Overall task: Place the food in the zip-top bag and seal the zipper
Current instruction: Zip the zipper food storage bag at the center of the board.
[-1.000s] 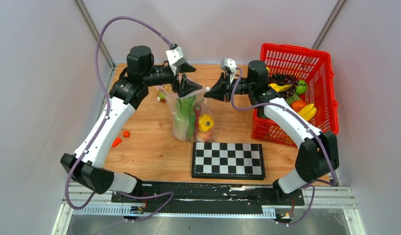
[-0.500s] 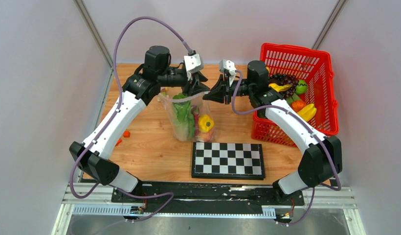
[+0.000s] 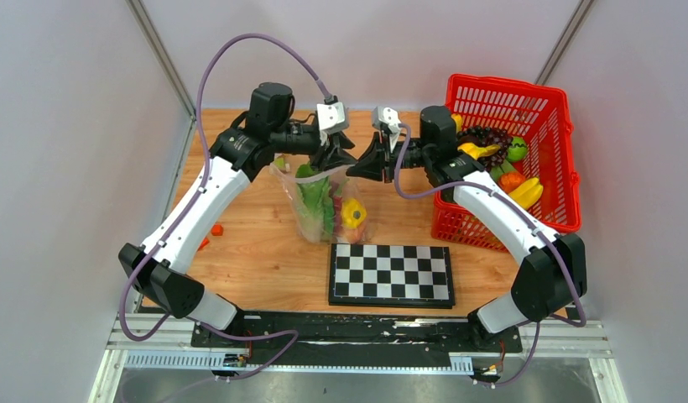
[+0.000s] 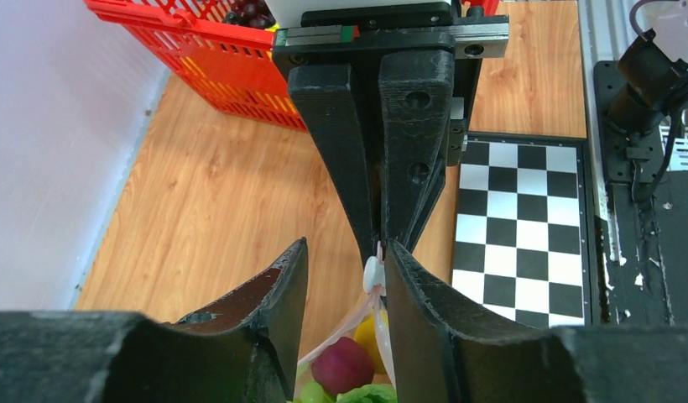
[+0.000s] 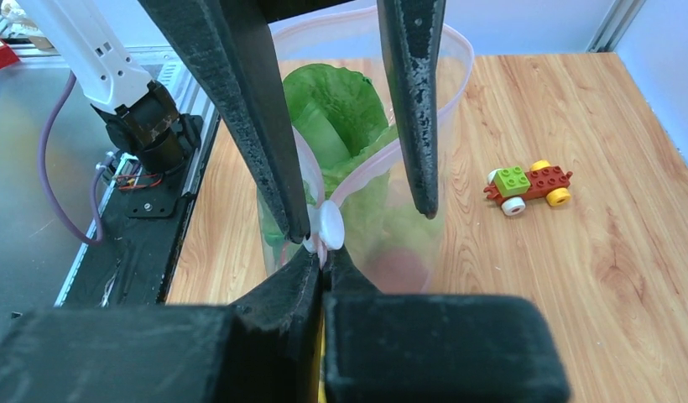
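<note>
Left end effector point(image 4: 346, 249) moved in, narrowing around slider point(image 4: 373, 273) but still spread. Right end effector point(image 5: 324, 260) pinches zipper point(image 5: 363, 174) — sealing looks next.

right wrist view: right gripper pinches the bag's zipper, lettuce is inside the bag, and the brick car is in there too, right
No: the brick car lies on the table outside the bag, as the right wrist view shows. The right gripper does pinch the zipper, and lettuce is inside.
</note>
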Controlling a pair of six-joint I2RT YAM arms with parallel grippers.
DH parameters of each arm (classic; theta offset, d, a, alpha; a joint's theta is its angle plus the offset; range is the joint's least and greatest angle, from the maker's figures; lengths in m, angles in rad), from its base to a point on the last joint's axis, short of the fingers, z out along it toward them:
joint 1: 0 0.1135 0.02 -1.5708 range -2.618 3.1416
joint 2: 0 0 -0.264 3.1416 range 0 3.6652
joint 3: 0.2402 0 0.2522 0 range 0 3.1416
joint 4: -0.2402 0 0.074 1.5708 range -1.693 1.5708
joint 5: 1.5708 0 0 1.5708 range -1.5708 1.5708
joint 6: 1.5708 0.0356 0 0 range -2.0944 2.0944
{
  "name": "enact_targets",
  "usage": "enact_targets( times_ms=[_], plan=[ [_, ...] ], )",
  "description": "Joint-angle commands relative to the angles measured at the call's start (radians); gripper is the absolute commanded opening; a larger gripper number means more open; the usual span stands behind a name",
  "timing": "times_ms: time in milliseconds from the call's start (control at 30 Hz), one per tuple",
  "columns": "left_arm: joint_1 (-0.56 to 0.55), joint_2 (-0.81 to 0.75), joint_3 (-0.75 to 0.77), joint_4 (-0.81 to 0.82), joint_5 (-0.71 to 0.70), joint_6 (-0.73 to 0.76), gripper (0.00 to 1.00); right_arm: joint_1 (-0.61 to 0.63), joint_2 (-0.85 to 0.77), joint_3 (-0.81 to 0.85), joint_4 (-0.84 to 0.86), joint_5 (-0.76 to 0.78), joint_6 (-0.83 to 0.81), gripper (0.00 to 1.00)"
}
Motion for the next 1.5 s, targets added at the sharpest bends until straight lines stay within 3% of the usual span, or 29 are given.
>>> enact_targets(
  times_ms=[0, 233, 600, 800, 1167, 1467],
  plan=[
    [-0.004, -0.019, 0.053, -0.112, 0.055, 0.042, 0.47, 0.004, -0.030, 0.059, 0.041, -0.010, -0.037, 0.00],
    [-0.004, 0.026, 0.150, -0.255, 0.048, 0.087, 0.47, 0.006, -0.046, 0.056, 0.032, 0.006, -0.058, 0.00],
    [-0.012, 0.084, 0.194, -0.282, 0.023, 0.083, 0.44, 0.012, -0.066, 0.040, 0.053, 0.012, -0.050, 0.00],
    [-0.015, 0.076, 0.180, -0.238, 0.020, 0.068, 0.36, 0.013, -0.071, 0.038, 0.051, 0.011, -0.054, 0.00],
    [-0.015, 0.058, 0.173, -0.251, -0.045, 0.053, 0.01, 0.015, -0.085, 0.011, 0.068, 0.054, -0.057, 0.00],
    [-0.015, 0.016, 0.127, -0.256, -0.121, 0.044, 0.00, 0.013, -0.135, -0.094, 0.198, 0.180, 0.007, 0.00]
  ],
)
